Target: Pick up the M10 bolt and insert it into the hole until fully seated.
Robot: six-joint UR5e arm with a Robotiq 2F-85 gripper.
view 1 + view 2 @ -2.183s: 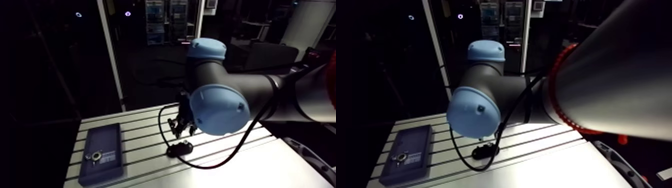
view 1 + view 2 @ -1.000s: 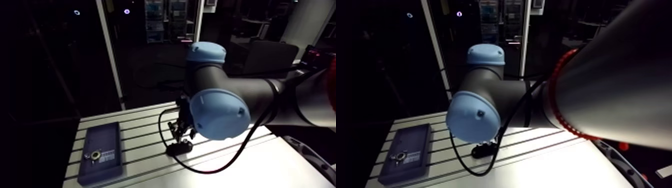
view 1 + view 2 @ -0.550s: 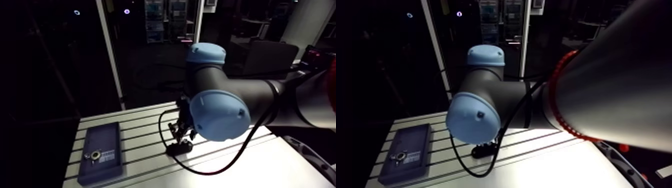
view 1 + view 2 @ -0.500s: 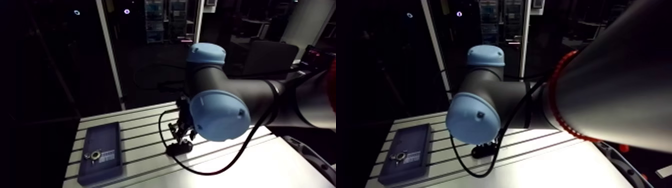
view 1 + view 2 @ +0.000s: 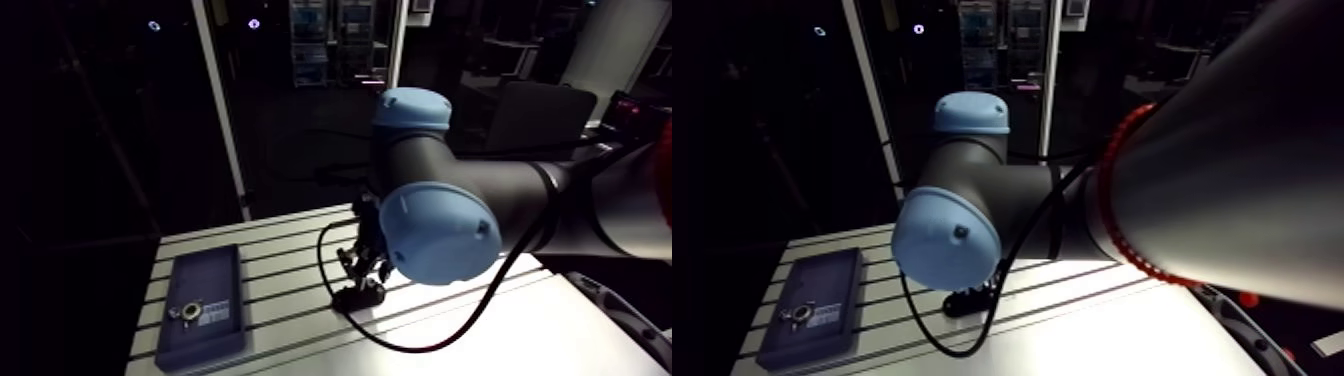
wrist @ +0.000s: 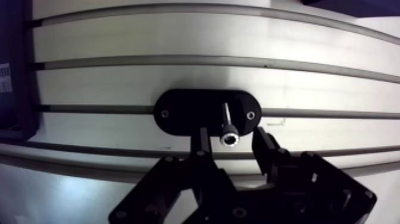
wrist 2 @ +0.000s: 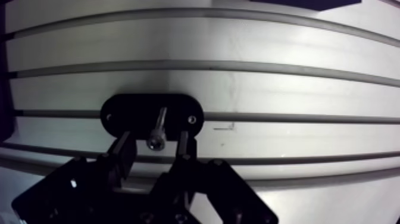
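Now, fig.: my gripper [image 6: 232, 142], jaws wide, straddles slim silver steel M10 bolt [image 6: 227, 122] upright in black oval holder [image 6: 178, 113]; I'd centre, grip below head, lift vert.

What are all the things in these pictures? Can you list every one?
bolt: one, silvery, standing in the holder, between the pincer's fingers
holder: one, black, oval, on the table
tray: one, dark blue, flat on the table, away from the holder
metal fitting: one, silvery, in the tray
table: one, silver, slotted
arm: one, dark, light-blue caps
pincer: one, black, open around the bolt
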